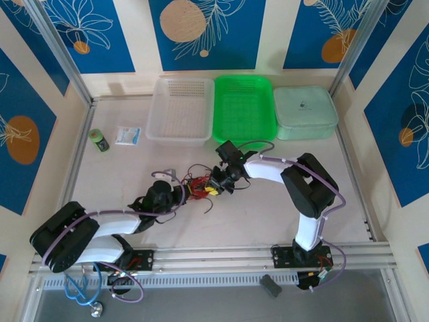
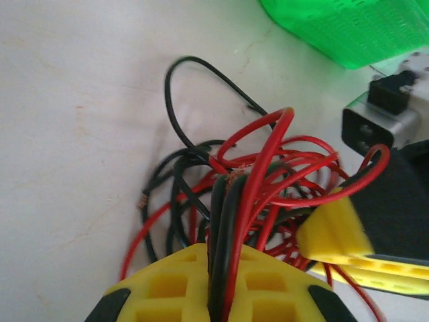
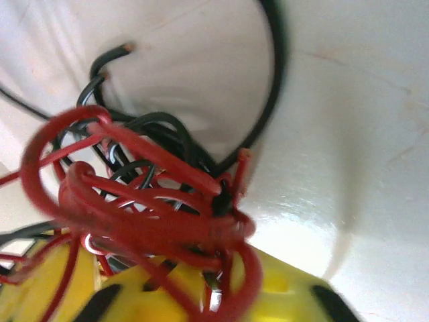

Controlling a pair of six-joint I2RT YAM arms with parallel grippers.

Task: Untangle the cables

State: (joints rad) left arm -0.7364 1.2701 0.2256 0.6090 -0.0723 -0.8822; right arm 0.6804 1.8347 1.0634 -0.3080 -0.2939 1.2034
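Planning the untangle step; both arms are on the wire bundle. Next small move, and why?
Probably ease the two grippers slowly apart. The left gripper pinches a sheaf of red and black strands, the right gripper is shut on red loops, and the cables sit knotted between them. A gentle pull should show which loops slip free.

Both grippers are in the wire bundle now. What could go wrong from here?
1. Left gripper and right gripper both clamp several strands of the tangle of thin red and black wires; pulling apart may tighten the knot.
2. The yellow fingertips sit close together, so they could collide.
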